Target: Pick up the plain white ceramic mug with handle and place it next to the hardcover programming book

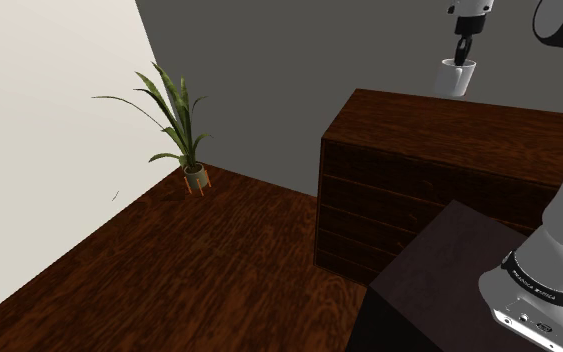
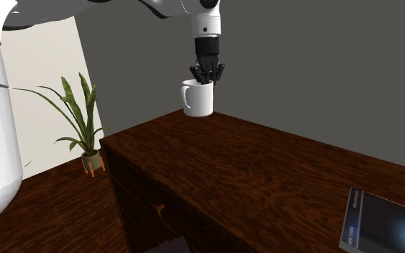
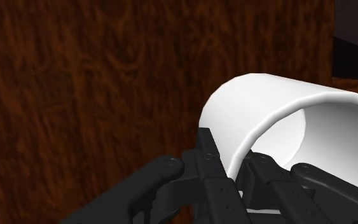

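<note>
A plain white mug [image 2: 197,98] with its handle toward the second exterior view's left hangs over the far corner of a dark wooden dresser [image 2: 251,172]. My gripper [image 2: 208,77] comes straight down onto it and is shut on its rim, one finger inside and one outside the wall. In the shoulder view the mug [image 1: 456,78] hangs slightly tilted under the gripper [image 1: 462,55], just above the dresser's back edge [image 1: 449,130]. In the wrist view the gripper [image 3: 234,168] clasps the mug's white wall [image 3: 260,108]. The book [image 2: 384,226], with a dark bluish cover, lies flat at the dresser's near right end.
A potted plant [image 1: 179,120] with long green leaves stands on the wooden floor by the wall corner, left of the dresser. It also appears as the potted plant [image 2: 82,122] in the second exterior view. The dark stand [image 1: 449,290] and my white arm [image 1: 559,250] sit in front of the dresser.
</note>
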{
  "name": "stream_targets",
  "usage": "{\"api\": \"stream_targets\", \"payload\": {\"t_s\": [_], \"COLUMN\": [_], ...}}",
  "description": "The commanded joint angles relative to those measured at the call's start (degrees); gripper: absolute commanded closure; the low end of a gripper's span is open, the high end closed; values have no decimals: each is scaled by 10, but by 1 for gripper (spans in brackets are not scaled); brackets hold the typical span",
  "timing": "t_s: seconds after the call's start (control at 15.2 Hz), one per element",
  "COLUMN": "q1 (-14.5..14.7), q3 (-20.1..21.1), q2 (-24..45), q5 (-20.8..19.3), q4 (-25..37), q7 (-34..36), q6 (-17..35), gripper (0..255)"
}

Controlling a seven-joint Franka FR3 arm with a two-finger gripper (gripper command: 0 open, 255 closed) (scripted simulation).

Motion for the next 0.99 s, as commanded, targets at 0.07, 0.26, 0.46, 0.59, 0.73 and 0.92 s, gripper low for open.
{"api": "stream_targets", "payload": {"t_s": [0.07, 0.26, 0.46, 0.59, 0.73, 0.92], "q1": [-2, -6, -13, -20, -28, -42], "q3": [-9, -22, -35, -43, -53, -67], "q2": [-33, -78, -119, -144, -166, -197], "q5": [-15, -38, -61, -75, -89, -110], "q4": [-35, -93, -141, -168, -192, -222], "q7": [-13, -32, -52, -65, -80, -104], "q6": [7, 26, 41, 49, 56, 64], "gripper": [255, 255, 255, 255, 255, 255]}}
